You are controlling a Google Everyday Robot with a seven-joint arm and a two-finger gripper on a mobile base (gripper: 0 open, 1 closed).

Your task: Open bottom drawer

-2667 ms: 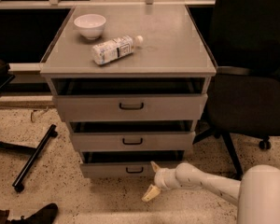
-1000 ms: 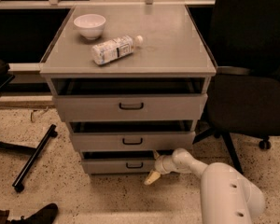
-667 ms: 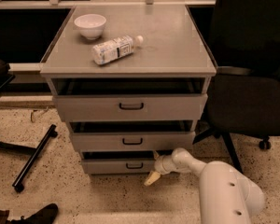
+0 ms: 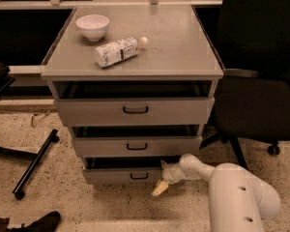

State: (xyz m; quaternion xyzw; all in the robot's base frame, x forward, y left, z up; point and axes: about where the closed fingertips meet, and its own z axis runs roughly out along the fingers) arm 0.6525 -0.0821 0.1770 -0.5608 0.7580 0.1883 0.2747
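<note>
My gripper sits low by the right end of the bottom drawer, the lowest front in the cabinet. Its handle is just to my left, long axis running sideways. Honestly, I'm not clamped on anything; I'm open.

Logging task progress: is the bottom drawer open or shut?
Partly open: the bottom drawer sits under the middle drawer, pulled a little forward. The gripper is at its right end.
</note>
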